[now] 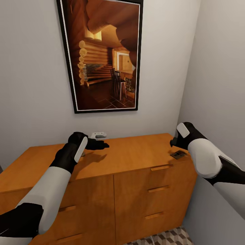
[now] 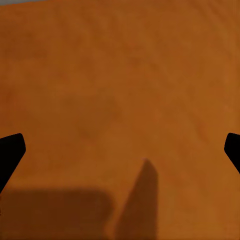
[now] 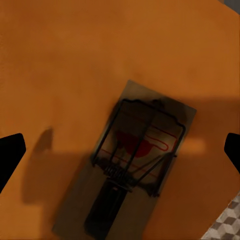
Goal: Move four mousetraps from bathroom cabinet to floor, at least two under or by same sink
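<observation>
Gripper (image 3: 120,150) over shadowed, seemingly wooden mousetrap (image 3: 135,160)

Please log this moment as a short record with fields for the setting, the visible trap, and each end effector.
setting: cabinet against a grey wall, framed picture above
mousetrap: one in sight, flat on the cabinet top near its right front corner
right end effector: open, over the mousetrap, not gripping it
left end effector: open, over bare cabinet top
white gadget: at the wall behind the left end effector
bathroom floor: cube-pattern tiles below the cabinet
</observation>
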